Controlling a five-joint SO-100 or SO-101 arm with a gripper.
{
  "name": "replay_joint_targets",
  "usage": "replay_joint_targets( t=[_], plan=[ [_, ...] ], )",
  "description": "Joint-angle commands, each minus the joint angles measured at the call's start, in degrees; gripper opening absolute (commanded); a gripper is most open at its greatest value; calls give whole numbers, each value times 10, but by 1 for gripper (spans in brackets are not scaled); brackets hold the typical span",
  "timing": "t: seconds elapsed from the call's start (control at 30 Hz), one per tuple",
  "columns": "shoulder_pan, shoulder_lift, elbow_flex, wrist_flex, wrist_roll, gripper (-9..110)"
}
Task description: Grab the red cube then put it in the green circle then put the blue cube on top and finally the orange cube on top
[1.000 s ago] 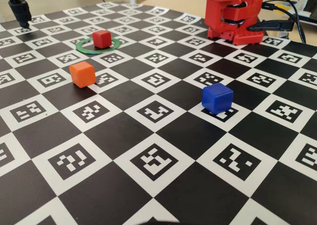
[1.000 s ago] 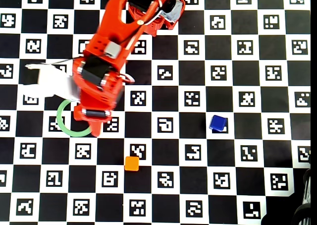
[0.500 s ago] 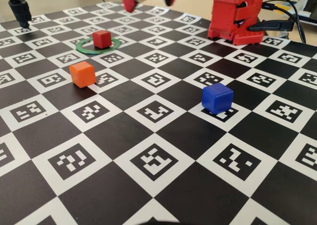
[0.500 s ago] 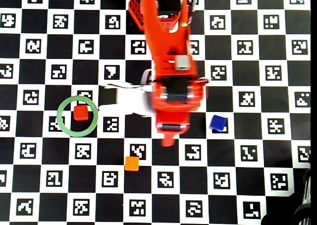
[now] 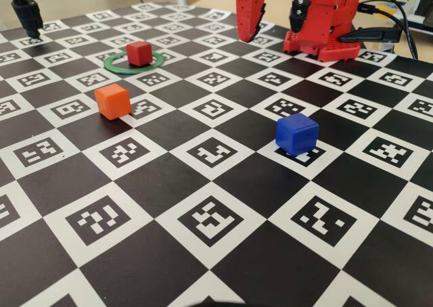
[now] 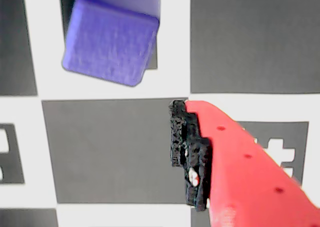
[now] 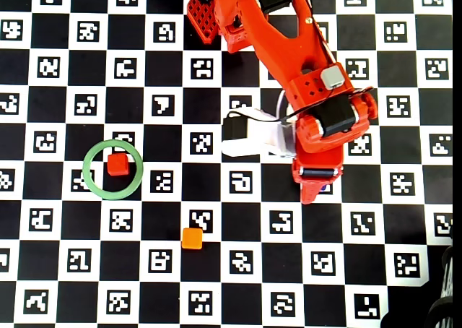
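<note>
The red cube (image 5: 139, 53) (image 7: 118, 164) sits inside the green circle (image 5: 115, 66) (image 7: 91, 180) at the far left. The orange cube (image 5: 112, 101) (image 7: 192, 238) stands on the board in front of the ring. The blue cube (image 5: 296, 132) stands alone at the right; in the wrist view it (image 6: 112, 37) lies at the top left, beyond the fingertip. My red gripper (image 5: 252, 36) (image 7: 312, 194) hangs high above the board and holds nothing. The wrist view shows one finger (image 6: 187, 152) with a bare black pad, so the jaws stand apart. In the overhead view the arm hides the blue cube.
The board (image 5: 216, 205) is a black-and-white chequer with printed markers. The red arm base (image 5: 321, 30) stands at the back right with cables beside it. A black stand (image 5: 27, 13) is at the back left corner.
</note>
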Motion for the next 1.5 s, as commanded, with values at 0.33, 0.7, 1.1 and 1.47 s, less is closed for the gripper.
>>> replay_joint_targets(
  t=[0.33, 0.7, 1.1, 1.47],
  plan=[
    [-43, 55, 79, -113, 8, 39],
    [-33, 44, 213, -252, 11, 40],
    [-29, 4, 246, -308, 16, 40],
    [-38, -22, 263, -330, 23, 40]
  ],
)
